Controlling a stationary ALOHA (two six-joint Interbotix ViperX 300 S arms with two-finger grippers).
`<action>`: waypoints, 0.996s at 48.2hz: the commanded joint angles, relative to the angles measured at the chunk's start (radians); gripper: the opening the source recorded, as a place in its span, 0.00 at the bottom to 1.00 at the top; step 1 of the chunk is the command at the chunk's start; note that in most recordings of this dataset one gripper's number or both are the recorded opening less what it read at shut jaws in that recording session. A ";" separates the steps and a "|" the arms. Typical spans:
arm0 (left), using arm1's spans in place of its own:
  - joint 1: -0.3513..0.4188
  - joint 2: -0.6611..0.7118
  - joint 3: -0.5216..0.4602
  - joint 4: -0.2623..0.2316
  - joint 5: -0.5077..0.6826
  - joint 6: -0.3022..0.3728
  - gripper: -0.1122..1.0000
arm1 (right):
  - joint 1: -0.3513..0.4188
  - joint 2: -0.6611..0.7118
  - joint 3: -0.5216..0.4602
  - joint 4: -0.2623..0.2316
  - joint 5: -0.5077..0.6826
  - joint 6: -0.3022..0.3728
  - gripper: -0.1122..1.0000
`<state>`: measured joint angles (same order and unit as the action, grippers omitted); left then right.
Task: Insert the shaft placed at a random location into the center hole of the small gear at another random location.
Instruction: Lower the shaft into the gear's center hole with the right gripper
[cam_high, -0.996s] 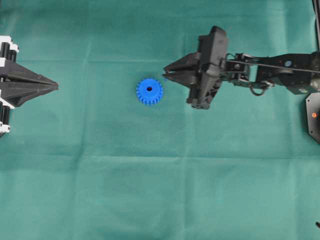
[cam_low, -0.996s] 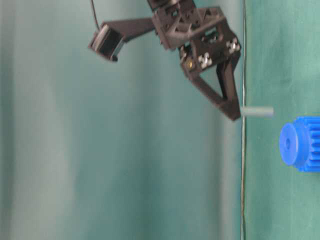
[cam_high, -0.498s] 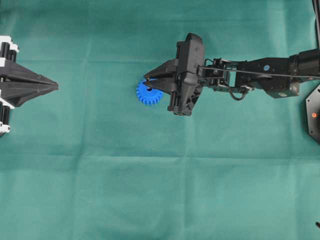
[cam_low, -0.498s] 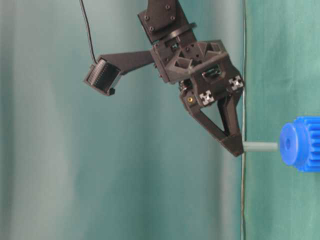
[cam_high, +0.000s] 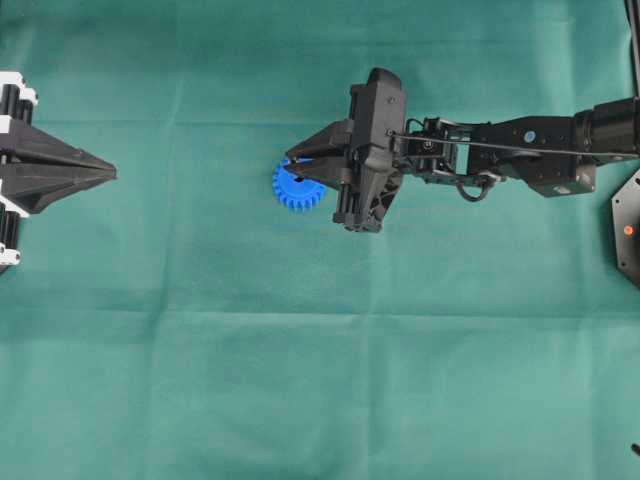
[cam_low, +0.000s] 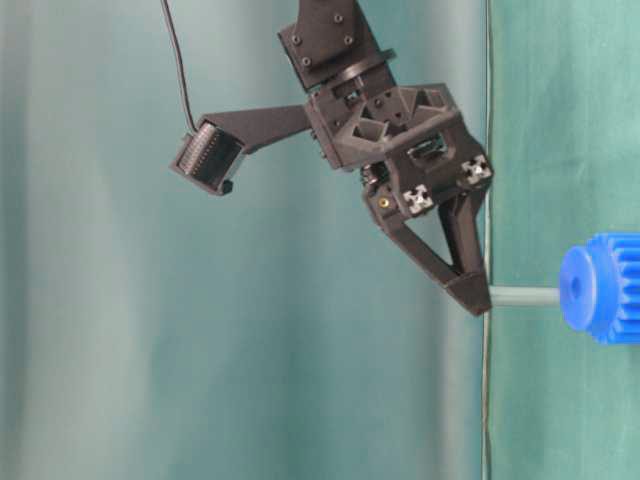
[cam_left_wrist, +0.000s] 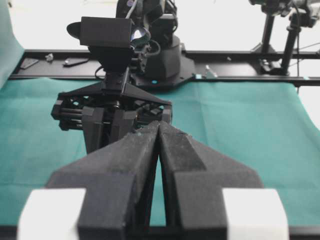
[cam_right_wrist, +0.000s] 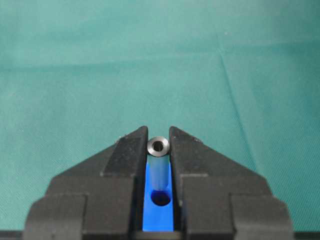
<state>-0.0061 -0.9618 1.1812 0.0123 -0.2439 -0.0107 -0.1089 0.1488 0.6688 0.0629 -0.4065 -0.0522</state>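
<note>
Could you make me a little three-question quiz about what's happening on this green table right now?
1. True or false: the right claw grips the shaft.
2. Where does the shaft's tip sit? A) on the cloth away from the gear B) at the small gear's hub C) in the left claw
3. Fill in: the left claw's jaws are ____.

Key: 1 true; 2 B; 3 shut.

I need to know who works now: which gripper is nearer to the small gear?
Right. The right gripper is over the small gear, holding the shaft; the left gripper rests far away at the edge.
</note>
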 joint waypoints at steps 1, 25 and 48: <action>0.002 0.008 -0.026 0.003 -0.009 -0.002 0.10 | 0.003 -0.006 -0.014 -0.002 0.006 -0.015 0.21; 0.002 0.008 -0.025 0.002 -0.008 -0.002 0.10 | 0.003 0.003 -0.006 -0.002 0.008 -0.015 0.21; 0.002 0.008 -0.025 0.002 -0.006 -0.002 0.10 | 0.003 0.064 -0.018 0.000 -0.002 -0.015 0.21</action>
<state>-0.0061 -0.9618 1.1812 0.0123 -0.2439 -0.0107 -0.1104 0.2209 0.6719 0.0629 -0.3973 -0.0522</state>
